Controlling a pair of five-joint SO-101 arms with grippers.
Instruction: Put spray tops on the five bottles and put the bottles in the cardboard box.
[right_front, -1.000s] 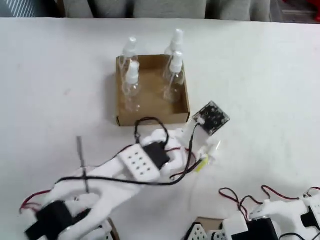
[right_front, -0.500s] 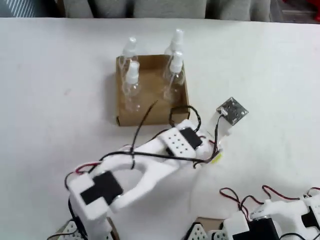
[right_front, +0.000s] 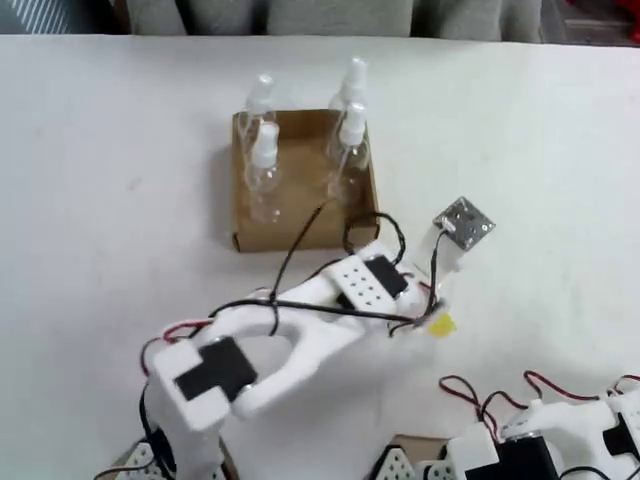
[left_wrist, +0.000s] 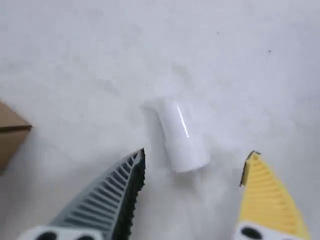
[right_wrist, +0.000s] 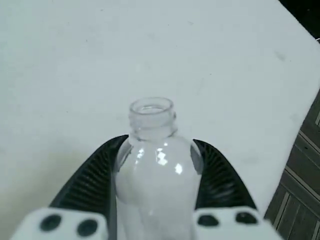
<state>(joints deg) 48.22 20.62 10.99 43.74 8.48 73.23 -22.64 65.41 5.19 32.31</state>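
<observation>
The box (right_front: 240, 215) stands on the table (right_front: 560, 150). Four bottles (right_front: 263, 170) stand upright in it, in two pairs, each with a white spray top (right_front: 264, 140) on.

From above, the left arm (right_front: 300, 330) stretches across the table in front of the box. The left gripper (right_front: 437, 310) hangs just past the box's near right corner, its yellow finger (right_front: 438, 323) low over the table. The left wrist camera gives the close look. The grey and yellow fingers are spread wide. A small white tube (left_wrist: 180, 135) lies on its side on the bare table just ahead of their tips, touching neither. I take it for the loose top, though its shape is too plain to be sure. A corner of the box sits off on the grey finger's side.

The right arm (right_front: 530, 445) sits at the near edge of the table, well apart from the box. Its wrist camera shows the right gripper (right_wrist: 160, 142) closed around the fifth bottle (right_wrist: 155, 170), one black finger on each side of the clear body. The bottle's neck is bare and open.
</observation>
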